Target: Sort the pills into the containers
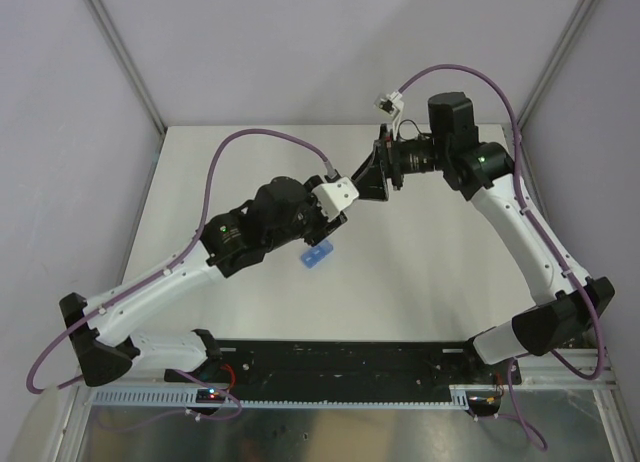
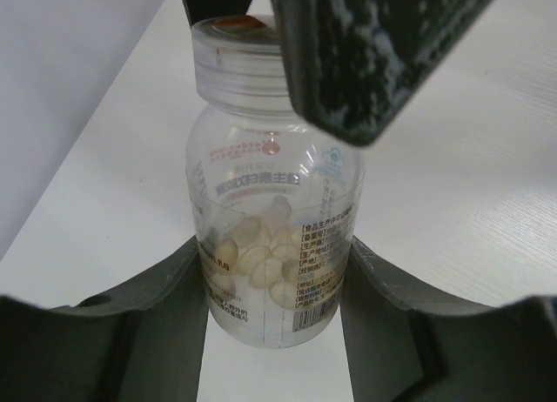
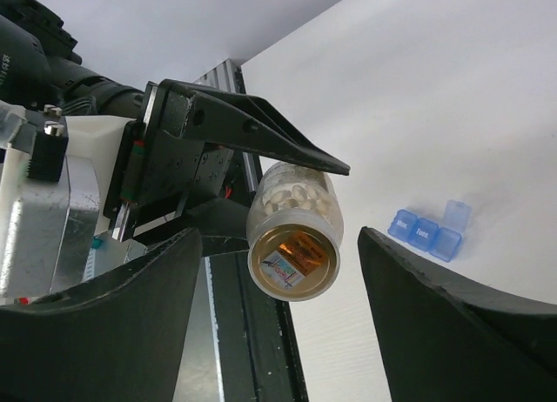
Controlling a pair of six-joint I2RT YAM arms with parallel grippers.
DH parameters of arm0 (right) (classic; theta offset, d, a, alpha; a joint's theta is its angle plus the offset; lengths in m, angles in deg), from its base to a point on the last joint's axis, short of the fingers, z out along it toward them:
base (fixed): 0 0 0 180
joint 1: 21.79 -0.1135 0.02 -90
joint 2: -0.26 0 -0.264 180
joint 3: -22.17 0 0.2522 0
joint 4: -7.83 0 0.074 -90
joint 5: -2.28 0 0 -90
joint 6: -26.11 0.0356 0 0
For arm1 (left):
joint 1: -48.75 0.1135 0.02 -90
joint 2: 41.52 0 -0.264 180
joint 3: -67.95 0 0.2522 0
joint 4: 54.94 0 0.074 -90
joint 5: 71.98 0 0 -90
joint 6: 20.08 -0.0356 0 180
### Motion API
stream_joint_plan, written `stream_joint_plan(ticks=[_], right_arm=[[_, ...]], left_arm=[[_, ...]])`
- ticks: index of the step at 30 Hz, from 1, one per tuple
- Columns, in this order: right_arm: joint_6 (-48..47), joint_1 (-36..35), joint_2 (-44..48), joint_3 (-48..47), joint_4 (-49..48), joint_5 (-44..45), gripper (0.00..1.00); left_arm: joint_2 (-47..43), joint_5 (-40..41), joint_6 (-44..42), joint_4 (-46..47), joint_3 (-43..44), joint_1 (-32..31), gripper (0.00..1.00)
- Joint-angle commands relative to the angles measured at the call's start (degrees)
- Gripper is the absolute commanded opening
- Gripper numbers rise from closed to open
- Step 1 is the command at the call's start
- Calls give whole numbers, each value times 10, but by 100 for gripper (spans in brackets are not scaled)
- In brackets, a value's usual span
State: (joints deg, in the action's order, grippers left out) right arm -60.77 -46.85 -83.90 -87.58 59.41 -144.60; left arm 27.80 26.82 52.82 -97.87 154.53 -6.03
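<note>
The left pincer (image 2: 271, 271) pinches a clear bottle (image 2: 274, 184) of pale pills (image 2: 261, 254). The right pincer (image 3: 278, 245), spread, flanks its capped end. A blue pill organizer (image 3: 426, 231) sits on the counter (image 3: 452, 97).

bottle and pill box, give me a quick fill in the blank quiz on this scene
1. The left claw grips the ___, which holds pale pills.
2. The right claw is ___, straddling the cap of the bottle without touching it.
3. The pill box on the table is ___ in colour.
4. The pill box has ___ compartments.
Missing words: bottle; open; blue; three.
</note>
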Motion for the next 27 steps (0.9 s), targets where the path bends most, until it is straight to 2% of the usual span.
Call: stream_joint_plan(ticks=[1,7,15,19,22,24,27], right_arm=[[4,-8,1,9,-15,-8,75],[-5,-10,2,17,-10,-6,60],[-25,-12,5,19,2,-4,32],[-57,-15,10,15,18,-2,18],[-105,-14,20,4,45,-11,9],[-155,-15,30,-2,69,-19,6],[-247,-19,51,-3,98,-23,3]], left_arm=[[2,18,-14,27,1,-6,0],[1,19,-13,28,1,-7,0],[-9,18,-10,29,-5,-6,0],[-14,-11,-4,30,-8,-4,0],[-21,-74,10,29,-12,13,0],[-26,-149,24,26,-16,32,0],[-38,-306,36,14,-23,66,0]])
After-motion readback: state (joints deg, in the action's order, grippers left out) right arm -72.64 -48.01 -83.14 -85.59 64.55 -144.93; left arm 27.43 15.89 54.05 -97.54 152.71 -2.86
